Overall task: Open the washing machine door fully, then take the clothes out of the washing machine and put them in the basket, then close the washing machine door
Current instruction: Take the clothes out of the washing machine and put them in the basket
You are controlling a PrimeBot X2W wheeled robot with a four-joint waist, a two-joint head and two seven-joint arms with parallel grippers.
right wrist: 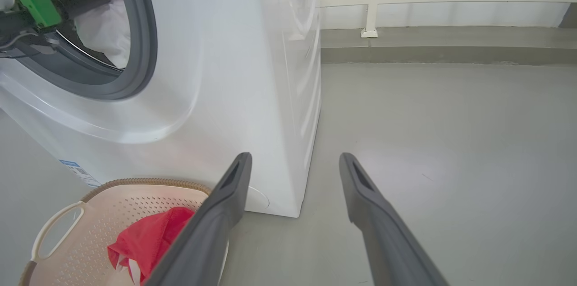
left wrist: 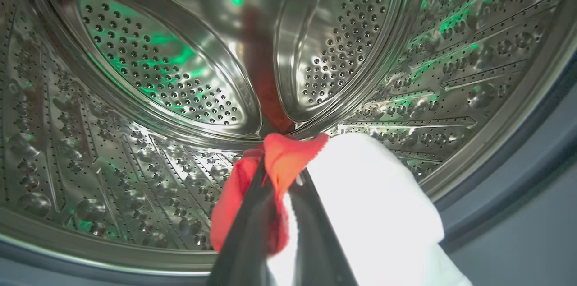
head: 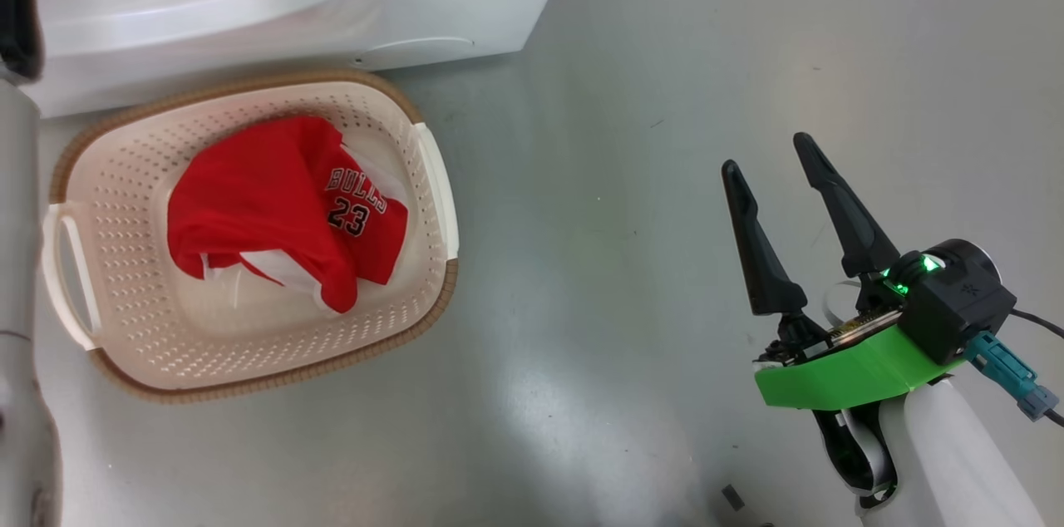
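Mid-unloading: grips seemingly red-and-white clothes (left wrist: 290,159) in left jaws inside washing machine (left wrist: 135,74), right jaws open; next, out to basket (head: 108,178)

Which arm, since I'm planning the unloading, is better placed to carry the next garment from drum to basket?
Left. The left gripper is shut on a red and white garment inside the drum. The right gripper hangs open and empty above the floor, right of the basket.
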